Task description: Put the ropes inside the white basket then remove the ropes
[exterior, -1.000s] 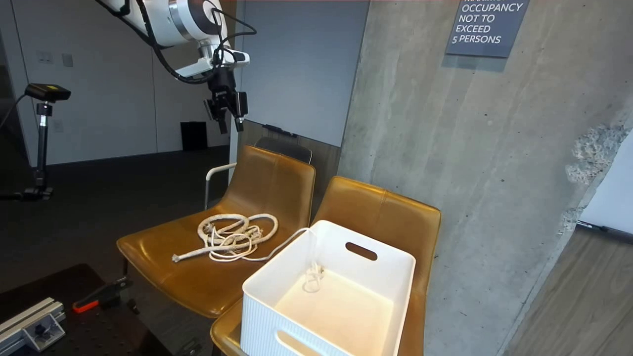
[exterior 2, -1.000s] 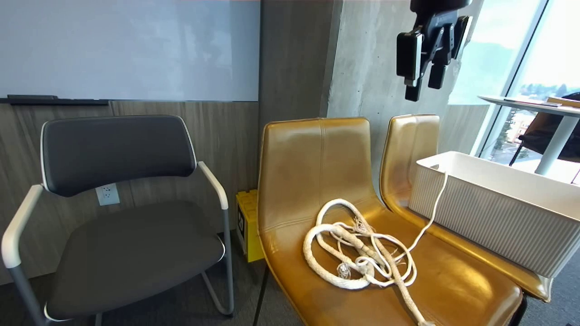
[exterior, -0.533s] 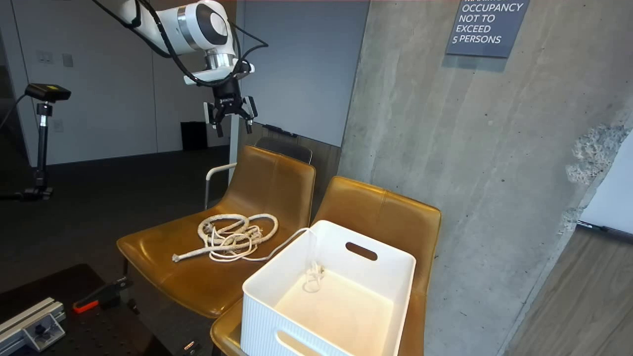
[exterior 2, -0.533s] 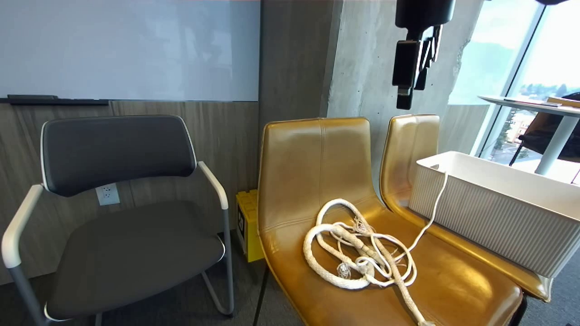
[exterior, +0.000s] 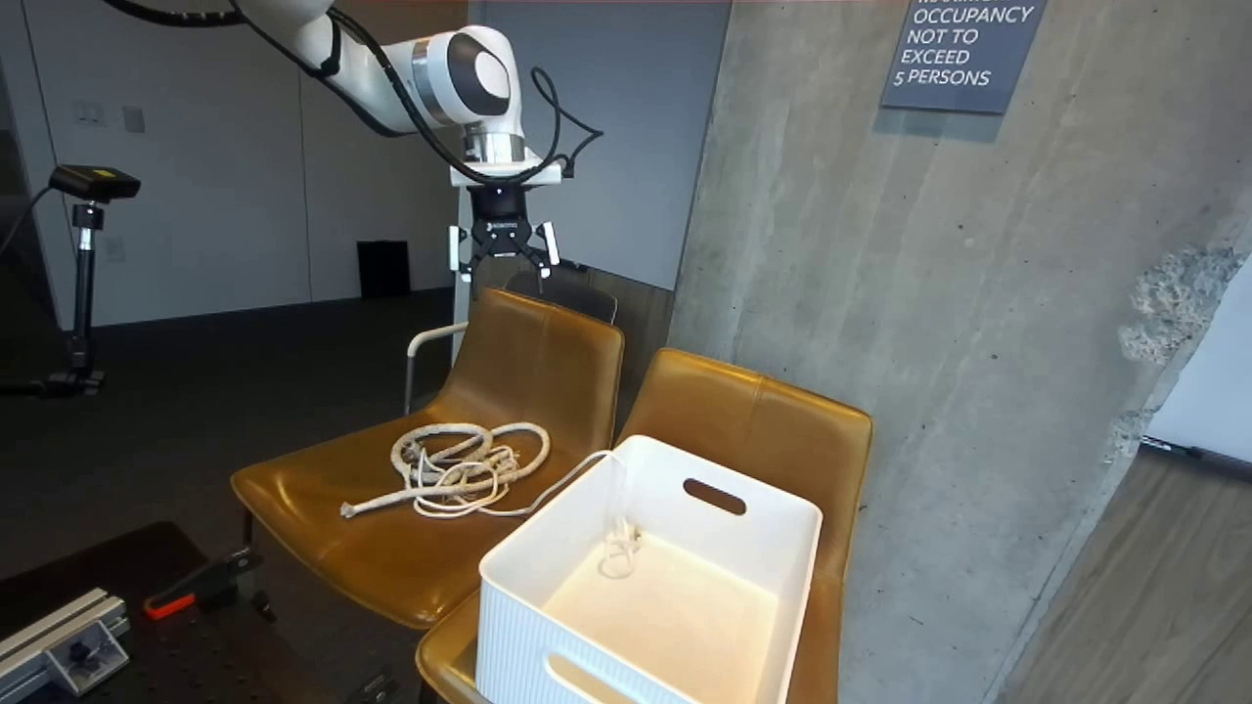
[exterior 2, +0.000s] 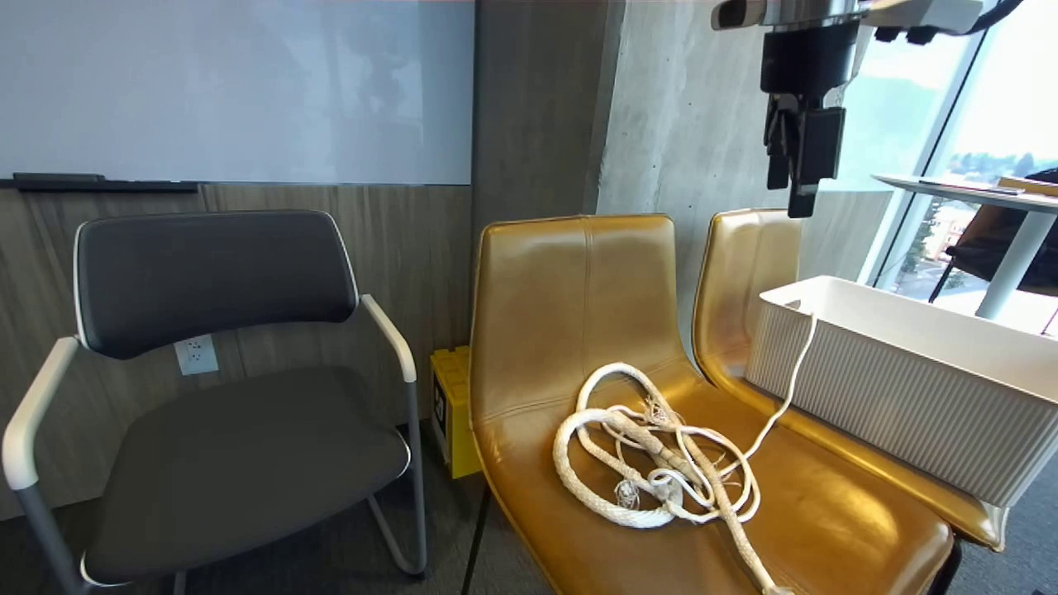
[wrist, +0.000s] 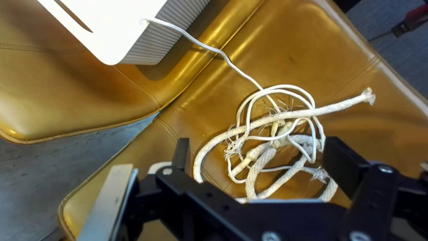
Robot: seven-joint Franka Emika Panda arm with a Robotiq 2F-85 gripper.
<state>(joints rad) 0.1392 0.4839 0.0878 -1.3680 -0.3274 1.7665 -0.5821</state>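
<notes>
The ropes are a loose cream-white tangle on the seat of a brown chair, in both exterior views (exterior: 450, 487) (exterior 2: 712, 479) and in the wrist view (wrist: 267, 119). A thin cord runs from the tangle over the rim of the white basket (exterior: 533, 626). Its frayed end (exterior: 619, 550) hangs inside against the wall. The basket also shows in an exterior view (exterior 2: 901, 397) and the wrist view (wrist: 167, 36). My gripper (exterior: 507, 282) is open and empty, high above the chair with the ropes. In the wrist view the tangle lies below, between the spread fingers (wrist: 344, 164).
The basket stands on a second brown chair (exterior: 753, 401) beside the first (exterior: 333, 489). A grey armchair (exterior 2: 215, 273) and a yellow box (exterior 2: 456, 409) stand near. A concrete wall (exterior: 959, 342) rises behind. A dark table (exterior: 196, 636) carries a metal profile.
My gripper has moved right and a little down in an exterior view, and the wrist has turned. The fingers stay open. The ropes and basket have not moved.
</notes>
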